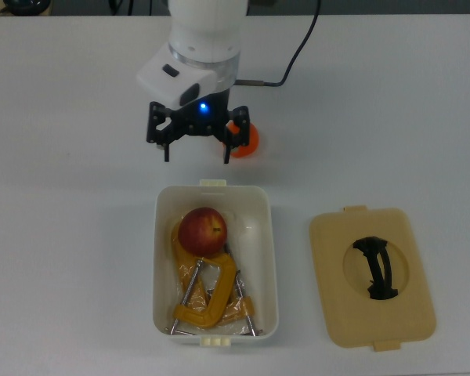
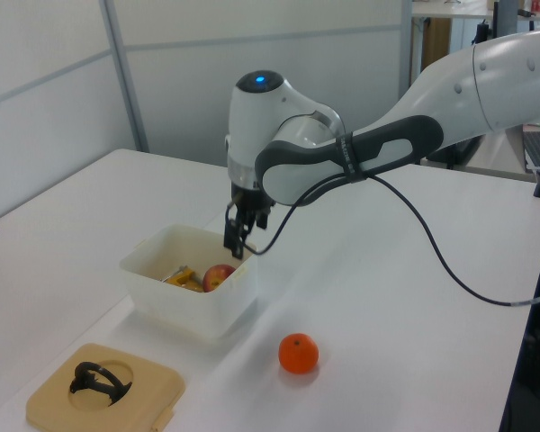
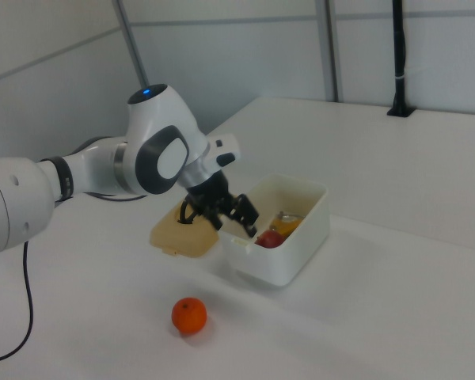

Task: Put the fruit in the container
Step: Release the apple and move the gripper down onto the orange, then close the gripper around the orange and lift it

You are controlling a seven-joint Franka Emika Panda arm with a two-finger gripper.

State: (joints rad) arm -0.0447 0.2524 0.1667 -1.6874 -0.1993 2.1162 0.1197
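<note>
Robotics lab: white bench (image 2: 63, 234), Panda arm (image 2: 378, 148), partition panels (image 2: 45, 99), desk w/ laptop behind.

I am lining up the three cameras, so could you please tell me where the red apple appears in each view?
Top view: the red apple lies in the white tub, at its upper end, on the yellow clamps.
Left view: the apple peeks over the tub's near wall, below the pincer.
Right view: the apple shows at the tub's near end.
Shared landmark: the orange, on the table outside the tub.
</note>
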